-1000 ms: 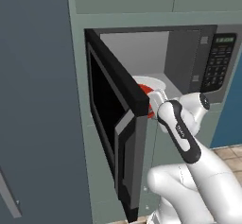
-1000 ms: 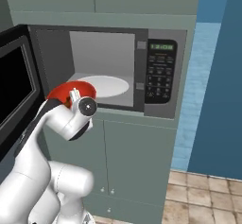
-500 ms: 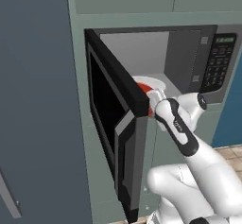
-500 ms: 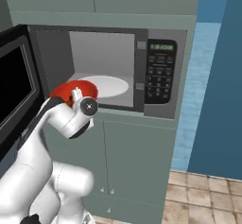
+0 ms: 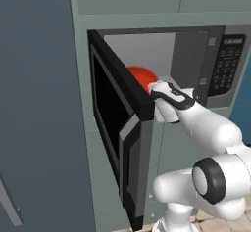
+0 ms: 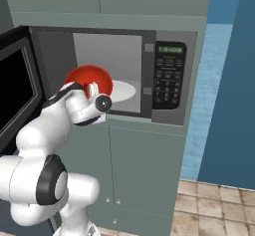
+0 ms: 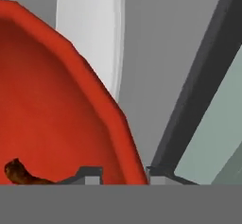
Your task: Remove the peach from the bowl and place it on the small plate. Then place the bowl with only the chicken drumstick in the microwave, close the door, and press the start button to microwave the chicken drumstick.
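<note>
Since a second ago the gripper has carried the bowl deeper into the microwave, and its jaws now straddle the rim at 6 o'clock in the hand view, beginning to part. Glossy, stiff and probably slippery, the bowl is best pinched at that rim, with the drumstick loose inside and the door standing open.

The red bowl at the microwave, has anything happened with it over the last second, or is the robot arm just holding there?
The glossy red bowl has gone further into the black and grey microwave, carried by the gripper, whose fingers straddle its rim; they seem to be starting to loosen. The dark brown chicken drumstick lies inside the bowl. The black door stayed wide open, and the white turntable is unmoved.
</note>
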